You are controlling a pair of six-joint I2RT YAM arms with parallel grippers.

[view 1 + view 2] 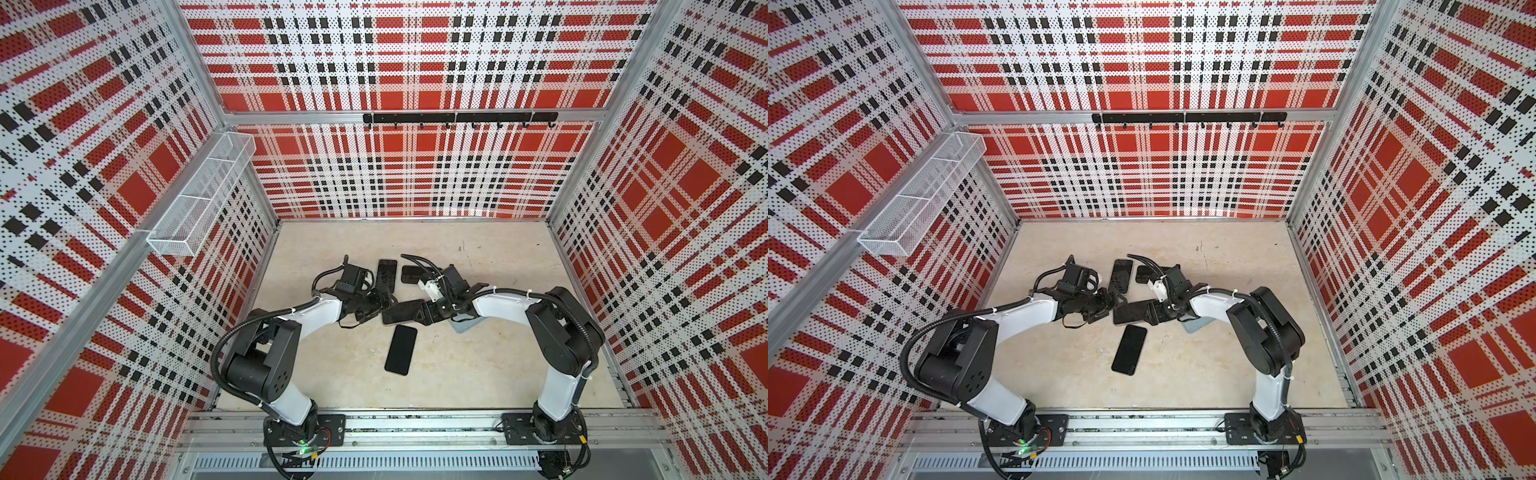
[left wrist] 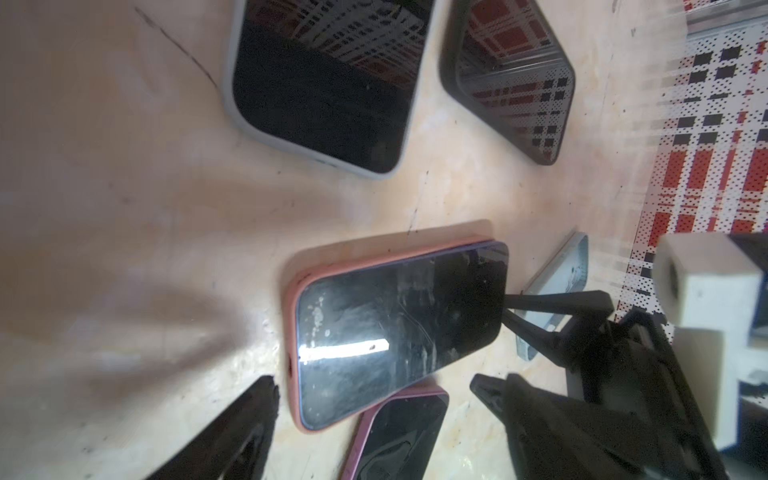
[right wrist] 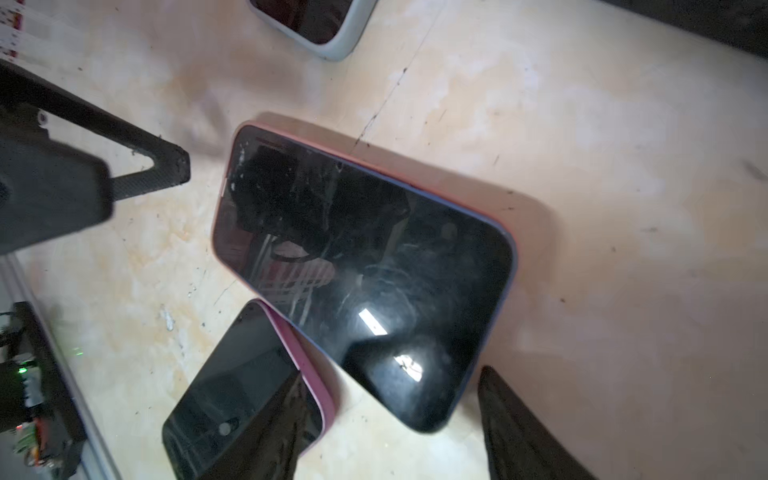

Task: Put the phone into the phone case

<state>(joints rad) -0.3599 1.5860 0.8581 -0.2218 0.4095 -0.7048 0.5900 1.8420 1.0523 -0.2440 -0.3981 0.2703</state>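
Observation:
A black phone (image 2: pixel 399 328) lies screen up in a salmon-pink phone case (image 2: pixel 291 309) at the middle of the table, between both grippers (image 1: pixel 401 311). Its end toward the right arm sits slightly above the case rim. My left gripper (image 2: pixel 374 382) is open, its fingers either side of one short end, not touching it. My right gripper (image 3: pixel 392 372) is open at the opposite end (image 3: pixel 365 266), and its fingertips (image 2: pixel 557 297) reach that end in the left wrist view.
A second phone in a pink case (image 3: pixel 241 395) lies just in front, right up against the first. A grey-cased phone (image 2: pixel 324 83) and a black-cased phone (image 2: pixel 511 79) lie behind. A light blue case (image 1: pixel 465 325) lies under the right arm. The beige table (image 1: pixel 332 374) has walls on three sides.

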